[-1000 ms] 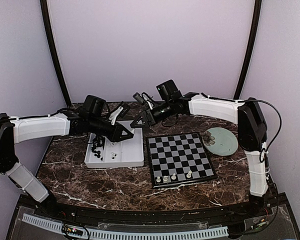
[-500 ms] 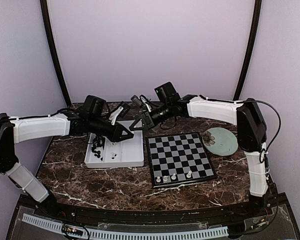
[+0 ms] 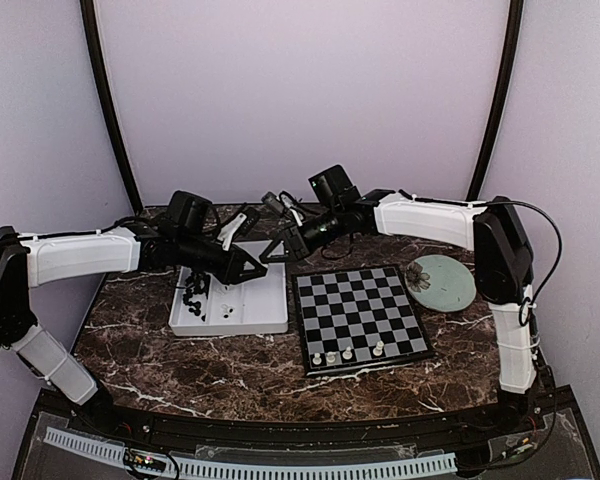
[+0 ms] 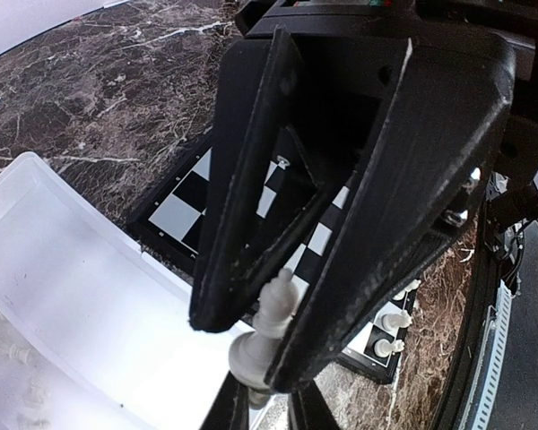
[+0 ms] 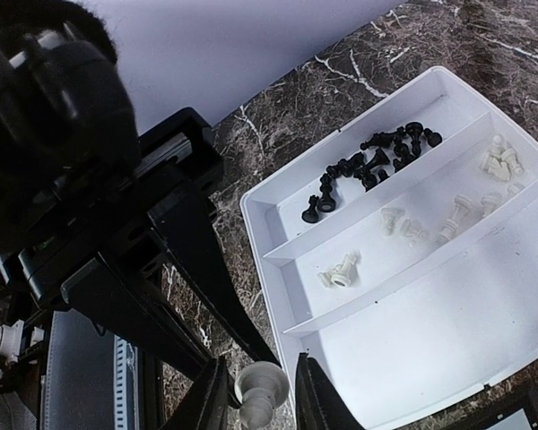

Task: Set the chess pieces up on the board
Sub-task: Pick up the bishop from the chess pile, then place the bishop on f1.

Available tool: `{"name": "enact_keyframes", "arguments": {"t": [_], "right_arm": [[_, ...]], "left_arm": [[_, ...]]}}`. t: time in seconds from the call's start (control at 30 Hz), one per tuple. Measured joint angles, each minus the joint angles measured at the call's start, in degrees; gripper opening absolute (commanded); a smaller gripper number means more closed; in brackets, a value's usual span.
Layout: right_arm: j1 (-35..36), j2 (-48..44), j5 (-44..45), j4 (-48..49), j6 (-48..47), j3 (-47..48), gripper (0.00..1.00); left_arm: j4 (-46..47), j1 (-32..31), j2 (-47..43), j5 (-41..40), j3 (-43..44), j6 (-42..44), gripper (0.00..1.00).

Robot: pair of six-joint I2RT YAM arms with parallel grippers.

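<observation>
My left gripper (image 3: 257, 267) hangs over the right edge of the white tray (image 3: 230, 328), shut on a white chess piece (image 4: 271, 309) held between its fingertips (image 4: 251, 345). My right gripper (image 3: 272, 250) meets it tip to tip. In the right wrist view its jaws (image 5: 260, 369) stand open around the base of the same piece (image 5: 258, 394), with a small gap on one side. The board (image 3: 360, 312) lies right of the tray, with several white pieces (image 3: 347, 354) on its near row. Black pieces (image 5: 368, 166) and white pieces (image 5: 448, 215) lie in the tray.
A pale green round plate (image 3: 442, 282) sits right of the board. The tray has three long compartments, the right one bare. The dark marble table ends at a curved front edge with a slotted strip (image 3: 250, 465).
My right gripper has shifted slightly left toward the left gripper's tip. The left gripper has stayed in place, holding the white piece.
</observation>
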Motion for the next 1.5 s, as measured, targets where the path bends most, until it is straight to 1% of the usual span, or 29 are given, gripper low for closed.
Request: {"name": "enact_keyframes", "arguments": {"t": [0.1,0.3,0.43,0.63,0.8,1.0,1.13,1.3,1.4,1.5], "right_arm": [[0.00,0.00,0.35,-0.44,0.00,0.00,0.26],[0.00,-0.07,0.33,-0.83,0.04,0.00,0.29],[0.00,-0.44,0.39,-0.87,0.02,0.00,0.29],[0.00,-1.29,0.59,-1.07,-0.09,0.00,0.20],[0.00,-1.49,0.59,-0.98,0.00,-0.02,0.09],[-0.04,-1.49,1.09,-1.38,-0.42,0.02,0.06],[-0.07,-1.88,3.89,-3.93,-3.58,0.96,0.04],[-0.83,-6.62,9.46,-7.26,-9.40,0.17,0.04],[-2.16,-12.87,12.48,-8.39,-13.05,-3.32,0.04],[-4.04,-20.28,15.34,-9.03,-17.00,-9.03,0.04]], "left_arm": [[0.00,0.00,0.00,-0.04,0.00,0.00,0.01],[0.00,0.00,0.00,-0.02,0.00,-0.02,0.01],[0.00,0.00,0.00,-0.02,0.00,0.00,0.01],[-0.02,0.00,0.00,-0.02,-0.02,0.09,0.01],[-0.02,-0.11,0.02,0.00,-0.02,0.22,0.01],[-0.07,-0.33,0.11,0.00,-0.02,0.26,0.01],[-0.04,-0.33,0.28,-0.09,-0.02,0.39,0.01],[-0.15,-0.33,1.07,-0.39,-0.02,0.52,0.01],[-0.55,-0.33,1.42,-1.07,-0.02,0.68,0.01],[-0.87,-0.31,1.90,-1.86,-0.02,0.83,0.01]]}}
